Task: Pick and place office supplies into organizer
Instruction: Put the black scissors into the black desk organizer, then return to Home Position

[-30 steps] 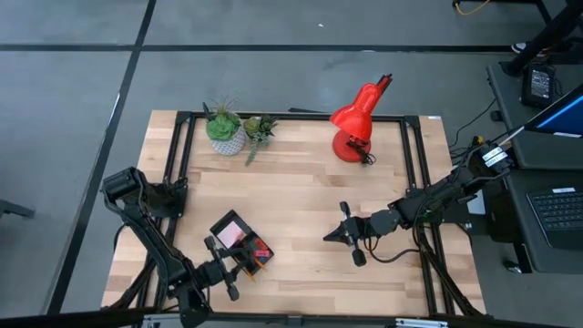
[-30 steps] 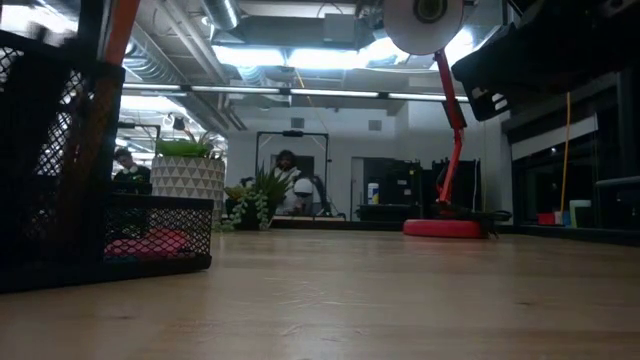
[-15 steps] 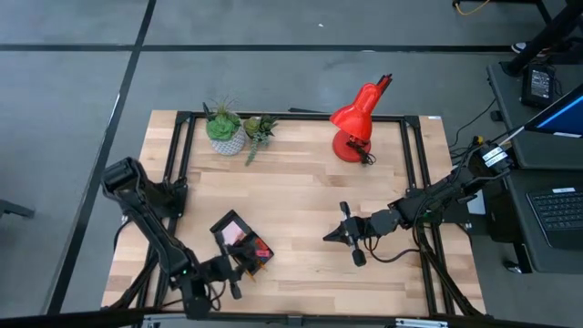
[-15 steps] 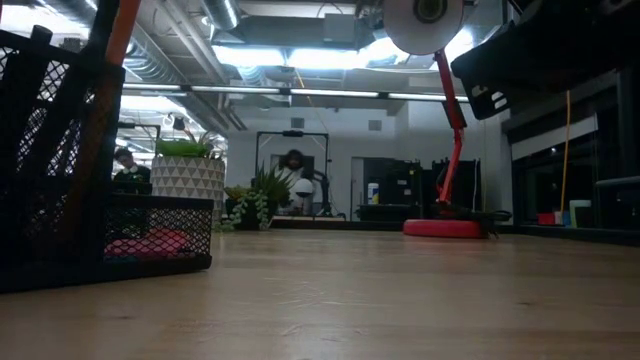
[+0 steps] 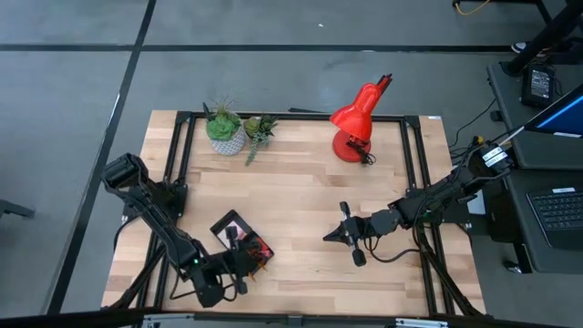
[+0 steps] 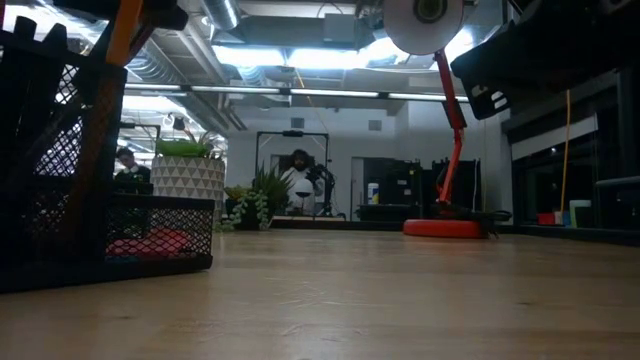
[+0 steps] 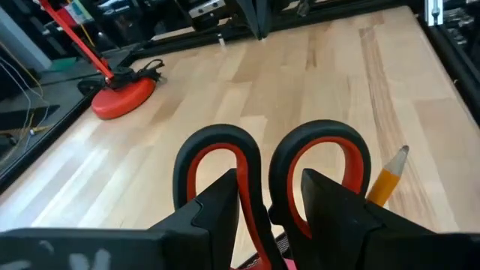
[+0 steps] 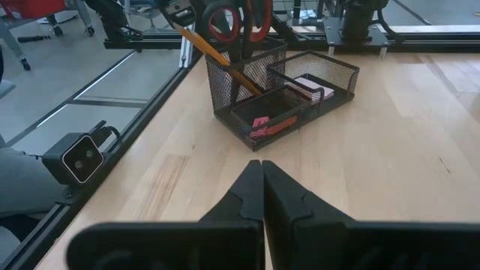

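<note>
The black mesh organizer stands at the table's near left. Red-handled scissors and an orange pencil stand upright in its tall cup. A pink sticky-note pad and small red erasers lie in its low compartments. My left gripper is open, close against the scissors' handles from the near side. My right gripper is shut and hovers right of the organizer, pointing at it. My left gripper has one finger in front of each handle loop, on either side of the place where the two loops meet. I cannot tell whether the fingers touch the scissors. The scissors stand upright in the organizer's cup.
A red desk lamp stands at the far right, and two potted plants at the far left. Bare wood lies between the organizer and my right gripper. A black frame rail runs around the table.
My left gripper has moved toward the table's right, closing on the organizer's tall cup. In the low view a dark part of it now shows above the cup beside the pencil's top. The organizer and its contents have stayed put.
</note>
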Robot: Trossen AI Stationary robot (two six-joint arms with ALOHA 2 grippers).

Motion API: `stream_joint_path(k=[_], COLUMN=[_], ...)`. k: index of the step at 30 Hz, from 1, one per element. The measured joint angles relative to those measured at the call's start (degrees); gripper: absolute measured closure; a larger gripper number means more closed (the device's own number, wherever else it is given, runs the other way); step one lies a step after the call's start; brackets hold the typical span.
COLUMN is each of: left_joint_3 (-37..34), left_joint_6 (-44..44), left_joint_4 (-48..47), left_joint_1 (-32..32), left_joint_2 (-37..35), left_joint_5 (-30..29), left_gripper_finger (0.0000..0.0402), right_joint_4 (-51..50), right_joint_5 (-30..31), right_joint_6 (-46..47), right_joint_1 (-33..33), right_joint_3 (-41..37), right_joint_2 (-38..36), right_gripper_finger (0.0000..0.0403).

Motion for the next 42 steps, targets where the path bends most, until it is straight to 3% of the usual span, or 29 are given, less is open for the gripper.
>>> stream_joint_path(k=[11, 20, 32, 36, 42], left_joint_3=[0.0, 0.0, 0.0, 0.0, -1.0], left_joint_6=[0.5, 0.5, 9.9, 10.9, 13.1], left_joint_4=[-0.8, -4.0, -13.7, -18.0, -22.6], left_joint_1=[-0.3, -1.5, -3.3, -1.8, 0.4], left_joint_2=[-4.1, -8.9, -18.0, -22.7, -27.1], left_joint_5=[3.2, 12.5, 4.1, 4.4, 5.1], left_gripper_finger=[0.0260, 0.0261, 0.0262, 0.0289, 0.0383], right_joint_4=[0.0, -0.1, 5.4, 5.6, 4.3], right_joint_5=[0.0, 0.0, 0.0, 0.0, 0.0], right_joint_6=[0.0, 0.0, -0.3, -1.5, -1.6], right_joint_1=[0.0, 0.0, 0.0, -0.5, -3.2], right_joint_3=[0.0, 0.0, 0.0, 0.0, 0.0], right_joint_2=[0.0, 0.0, 0.0, -0.6, -1.0], right_gripper_finger=[0.0402, 0.0402, 0.0402, 0.0402, 0.0402])
